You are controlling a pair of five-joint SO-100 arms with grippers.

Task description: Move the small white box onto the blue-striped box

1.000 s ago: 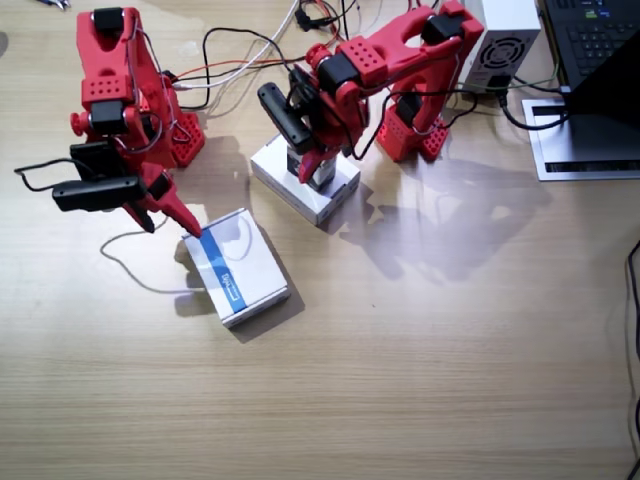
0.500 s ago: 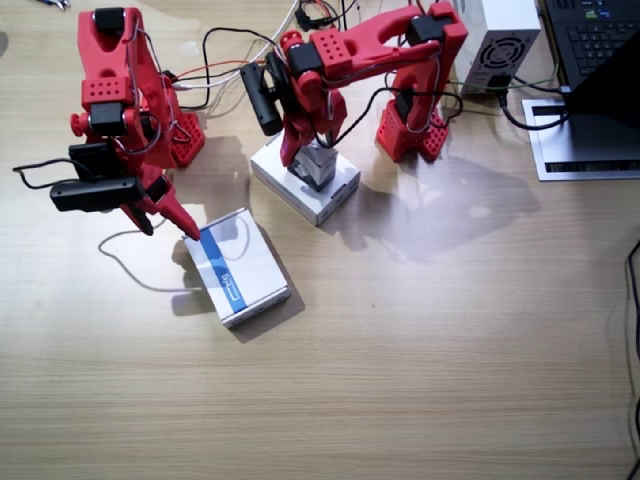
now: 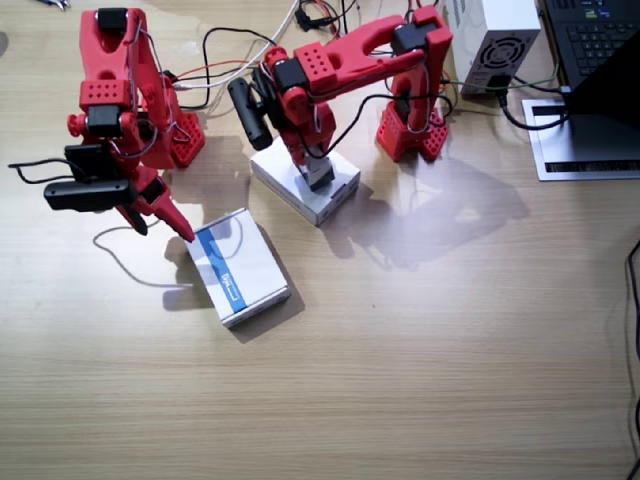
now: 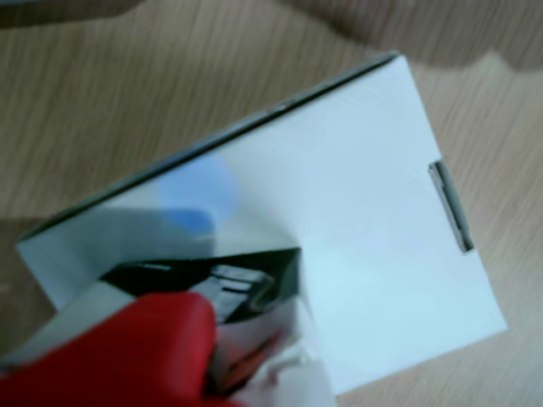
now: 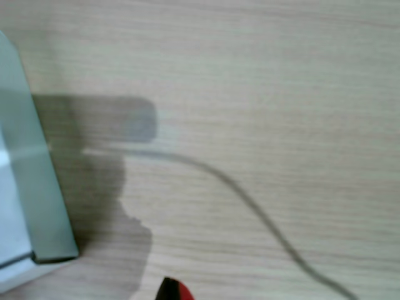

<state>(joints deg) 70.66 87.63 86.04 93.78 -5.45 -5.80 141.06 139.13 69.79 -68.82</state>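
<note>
The left arm's end effector (image 3: pixel 314 172) reaches down onto the plain white flat box (image 3: pixel 305 180) and appears clamped on the small white box (image 4: pixel 246 326), which sits at its tips on that box's top; blur hides the exact grip. The blue-striped box (image 3: pixel 240 265) lies apart on the table (image 3: pixel 450 350). The right arm's end effector (image 3: pixel 165 210) hovers just beside its corner; I cannot tell how wide it stands.
</note>
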